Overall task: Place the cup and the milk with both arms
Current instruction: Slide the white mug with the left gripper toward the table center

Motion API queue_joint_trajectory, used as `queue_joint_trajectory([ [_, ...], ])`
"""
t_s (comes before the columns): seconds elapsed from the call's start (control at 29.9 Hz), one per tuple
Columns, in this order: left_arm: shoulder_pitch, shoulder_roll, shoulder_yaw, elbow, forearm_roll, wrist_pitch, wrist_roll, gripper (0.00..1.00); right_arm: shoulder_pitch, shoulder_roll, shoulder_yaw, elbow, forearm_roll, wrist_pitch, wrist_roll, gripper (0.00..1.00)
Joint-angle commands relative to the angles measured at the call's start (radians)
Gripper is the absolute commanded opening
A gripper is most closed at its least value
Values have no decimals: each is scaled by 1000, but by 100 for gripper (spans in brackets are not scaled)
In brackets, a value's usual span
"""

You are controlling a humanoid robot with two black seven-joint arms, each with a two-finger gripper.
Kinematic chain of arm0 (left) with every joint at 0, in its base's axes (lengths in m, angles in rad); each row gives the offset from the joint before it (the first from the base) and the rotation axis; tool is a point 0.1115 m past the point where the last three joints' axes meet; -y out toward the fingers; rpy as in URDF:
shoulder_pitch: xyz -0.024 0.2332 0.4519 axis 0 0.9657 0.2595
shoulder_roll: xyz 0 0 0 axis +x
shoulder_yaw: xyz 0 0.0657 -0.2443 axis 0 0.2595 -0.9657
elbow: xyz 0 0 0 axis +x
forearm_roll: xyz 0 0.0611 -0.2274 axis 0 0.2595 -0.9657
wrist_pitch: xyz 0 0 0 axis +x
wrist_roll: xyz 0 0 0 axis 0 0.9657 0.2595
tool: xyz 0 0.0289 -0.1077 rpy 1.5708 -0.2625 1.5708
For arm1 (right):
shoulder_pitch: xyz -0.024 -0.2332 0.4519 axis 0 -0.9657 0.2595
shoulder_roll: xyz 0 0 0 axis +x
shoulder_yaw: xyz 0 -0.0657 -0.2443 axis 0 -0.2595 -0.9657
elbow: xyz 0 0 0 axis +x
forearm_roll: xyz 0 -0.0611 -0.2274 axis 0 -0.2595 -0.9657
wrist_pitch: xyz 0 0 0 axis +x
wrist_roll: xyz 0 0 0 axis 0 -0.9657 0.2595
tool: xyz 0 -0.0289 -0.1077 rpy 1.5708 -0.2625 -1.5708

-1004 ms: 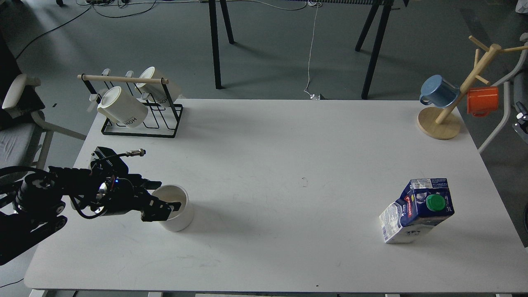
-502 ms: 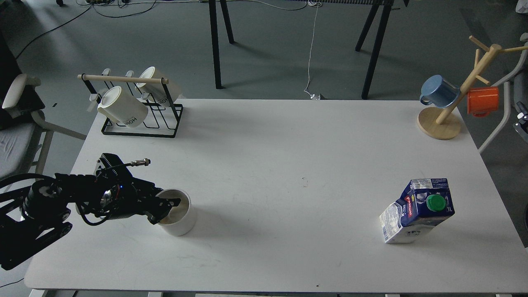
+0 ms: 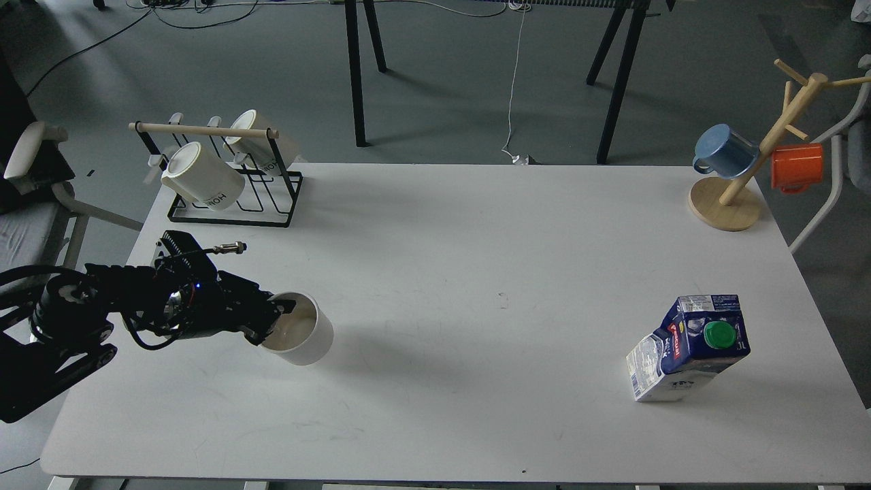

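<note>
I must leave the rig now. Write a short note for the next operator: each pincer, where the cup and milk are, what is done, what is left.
Left pincer: shut on the rim of the cup, which is tilted at the table's front left.
Right pincer: not in view.
Milk: upright at front right, untouched.
Done: cup grasped.
Left: place the cup; grasp and place the milk with the right arm.
</note>
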Motion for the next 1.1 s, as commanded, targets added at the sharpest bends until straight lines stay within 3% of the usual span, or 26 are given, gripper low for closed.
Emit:
queue_joint_trajectory([
  [0.0,-117,-65,3,0,0,-116,0,0,3,-1,0,0,0,0,0,99],
  [0.17,-180,-234,13,41,0,-158,0,0,6,-1,-2,0,0,0,0,99],
  [0.57,-188,-470,99,242,0,-123,0,0,3,7,-5,0,0,0,0,99],
  [0.84,-186,-512,122,262,0,-92,0,1,2,10,-9,0,0,0,0,99],
  [1.07,-179,-519,121,270,0,-92,0,16,-1,10,-11,-1,0,0,0,99],
])
